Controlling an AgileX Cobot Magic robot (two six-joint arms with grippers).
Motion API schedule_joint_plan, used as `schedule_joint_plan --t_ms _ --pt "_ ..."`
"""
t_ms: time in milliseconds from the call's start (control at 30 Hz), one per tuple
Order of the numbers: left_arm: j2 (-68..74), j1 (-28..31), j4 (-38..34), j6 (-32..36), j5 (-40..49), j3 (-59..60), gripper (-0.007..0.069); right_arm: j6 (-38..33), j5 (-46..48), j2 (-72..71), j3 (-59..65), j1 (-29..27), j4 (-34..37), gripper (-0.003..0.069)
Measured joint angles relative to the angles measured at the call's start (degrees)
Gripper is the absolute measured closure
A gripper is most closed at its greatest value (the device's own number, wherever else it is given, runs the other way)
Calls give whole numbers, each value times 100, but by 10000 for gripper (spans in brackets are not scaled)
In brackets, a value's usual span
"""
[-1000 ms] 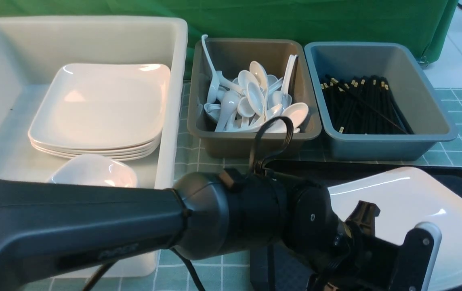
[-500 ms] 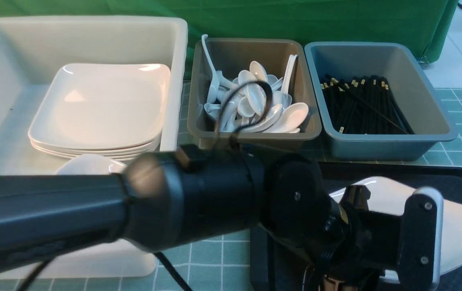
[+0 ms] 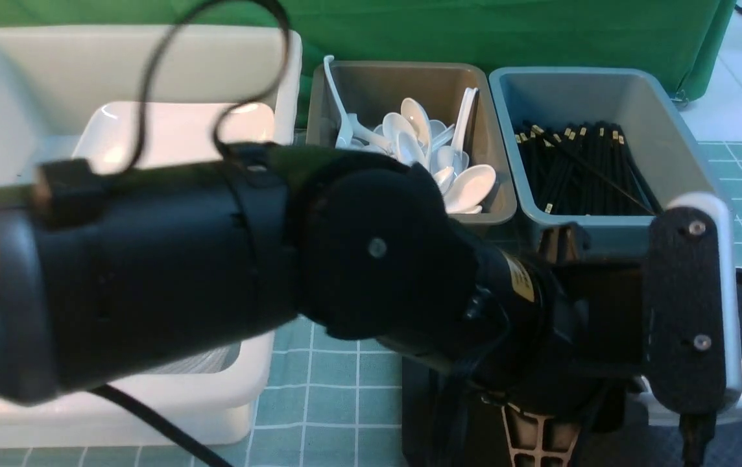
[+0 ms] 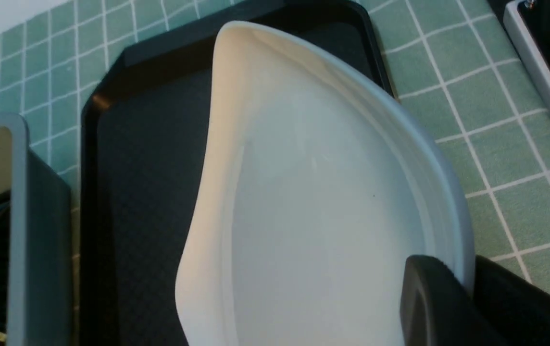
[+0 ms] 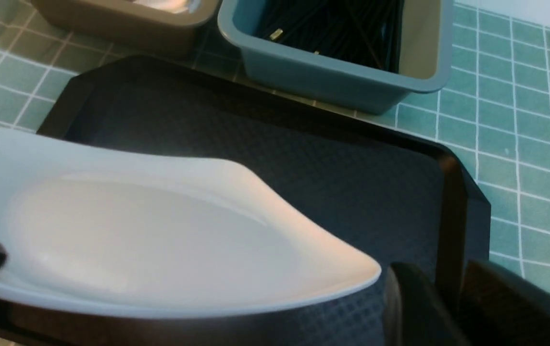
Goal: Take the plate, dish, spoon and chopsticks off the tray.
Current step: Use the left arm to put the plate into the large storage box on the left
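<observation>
Logged the plate (image 4: 323, 202): large, glossy white, rounded-square, tilted steeply over the tray (image 4: 140, 182) with one corner raised high.

Found the left gripper (image 4: 462, 281) clenched on the plate's rim, with one black finger (image 4: 429, 302) pressed to the inner face and its partner behind the rim.

Listed the tray as black, flat and cross-hatched, with clipped corners and a low rim. Saw it lying on the checked cloth (image 3: 332, 389), its textured floor bare around the plate.

Entered the right gripper (image 5: 441, 278) well above the tray, its two black fingers slightly apart. Could not tell whether they were closed on something or merely stood part-open.

Noted the left arm (image 3: 215, 259) filling most of the front view, with a looped cable above it.

Catalogued behind it, left to right:
- white tub (image 3: 280, 65), deep, with a stored white plate (image 3: 176, 130) lying inside, largely hidden by the arm;
- grey bin (image 3: 410, 74), heaped with white soup spoons (image 3: 468, 185);
- blue-grey bin (image 3: 604, 84), just beside the grey one and just beyond the tray's far rim, holding black chopsticks (image 3: 578, 168) with gold bands at one end.

Recorded a green curtain (image 3: 475, 32) behind all three containers.
</observation>
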Motion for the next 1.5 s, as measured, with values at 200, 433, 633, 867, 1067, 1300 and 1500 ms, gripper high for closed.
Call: schedule_joint_plan --t_ms 200,433,633,867,1067,1300,1500 --pt "-298 0 297 -269 0 0 598 4 -105 0 0 0 0 463" --pt "-727 0 1540 -1081 -272 37 595 4 -205 0 0 0 0 463" --pt "-1010 18 3763 -2499 -170 -197 595 4 -586 0 0 0 6 463" --pt "-1011 24 5061 -3158 415 -724 594 4 -687 5 -78 0 63 463" --pt "-1019 536 5482 -3388 1066 -881 594 4 -734 5 -110 0 68 463" --pt "-1042 1700 5494 -3378 1331 -881 594 4 -912 170 -118 0 82 463" --pt "-1118 2649 5295 -3135 1302 -859 594 -63 -968 698 -224 40 286 463"
